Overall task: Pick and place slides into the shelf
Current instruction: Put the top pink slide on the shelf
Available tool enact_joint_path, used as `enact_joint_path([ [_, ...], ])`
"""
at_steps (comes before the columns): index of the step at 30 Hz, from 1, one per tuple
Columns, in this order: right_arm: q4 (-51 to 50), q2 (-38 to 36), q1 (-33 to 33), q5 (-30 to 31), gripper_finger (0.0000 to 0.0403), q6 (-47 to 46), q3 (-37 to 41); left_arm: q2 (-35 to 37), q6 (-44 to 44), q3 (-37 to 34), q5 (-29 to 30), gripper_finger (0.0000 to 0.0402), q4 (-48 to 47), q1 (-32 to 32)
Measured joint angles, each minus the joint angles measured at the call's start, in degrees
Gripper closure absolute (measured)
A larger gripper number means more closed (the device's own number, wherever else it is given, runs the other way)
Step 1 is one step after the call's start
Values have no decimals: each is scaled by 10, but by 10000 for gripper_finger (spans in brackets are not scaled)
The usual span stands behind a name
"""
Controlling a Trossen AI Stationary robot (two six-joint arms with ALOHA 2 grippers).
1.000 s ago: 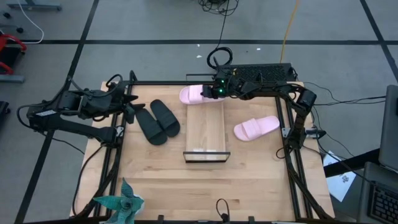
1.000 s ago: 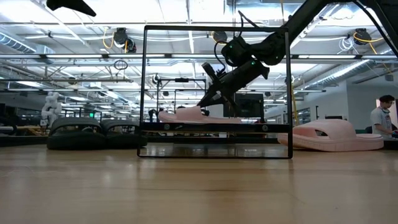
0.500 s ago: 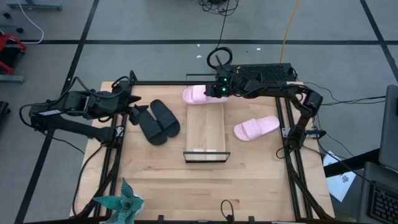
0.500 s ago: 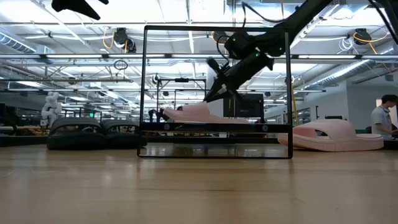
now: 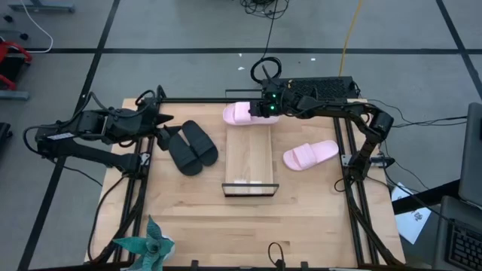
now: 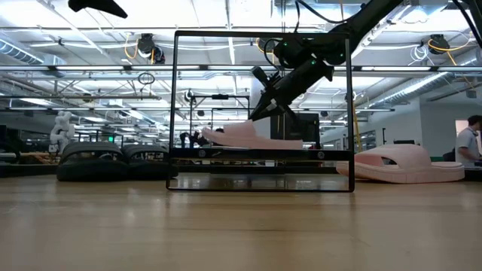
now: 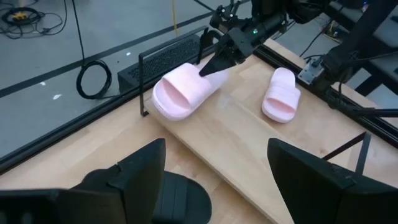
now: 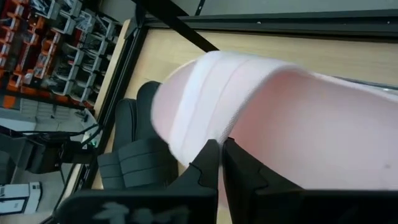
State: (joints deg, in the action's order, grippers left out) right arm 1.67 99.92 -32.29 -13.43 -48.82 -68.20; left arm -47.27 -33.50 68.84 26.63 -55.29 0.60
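Since a second ago, your right gripper (image 5: pixel 260 110) has slid the pink slide (image 5: pixel 242 114) further over the far end of the shelf (image 5: pixel 248 154), fingers pinched on its strap. Your other pink slide (image 5: pixel 309 154) lies near the worktop's right edge. Both black slides (image 5: pixel 191 147) rest by the left edge, beside your partly open left gripper (image 5: pixel 160 124).

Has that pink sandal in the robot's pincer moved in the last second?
Yes. The right pincer has slid the pink sandal a little rightward, farther over the shelf end.
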Motion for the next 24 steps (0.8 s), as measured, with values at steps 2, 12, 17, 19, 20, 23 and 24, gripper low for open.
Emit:
enact_joint_path([
  [2,-2,0,-1,1,403,0,0,0,0,0,0,117,0,0],
  [12,2,13,-4,4,403,0,0,0,0,0,-1,117,0,0],
  [17,6,13,-6,13,403,0,0,0,1,0,-1,117,0,0],
  [19,6,13,-7,13,403,0,0,0,3,0,-1,117,0,0],
  [20,6,13,-7,13,403,0,0,0,4,0,-1,117,0,0],
  [23,6,13,-7,13,403,0,0,0,4,0,-1,117,0,0],
  [24,6,13,-7,13,403,0,0,0,4,0,-1,117,0,0],
])
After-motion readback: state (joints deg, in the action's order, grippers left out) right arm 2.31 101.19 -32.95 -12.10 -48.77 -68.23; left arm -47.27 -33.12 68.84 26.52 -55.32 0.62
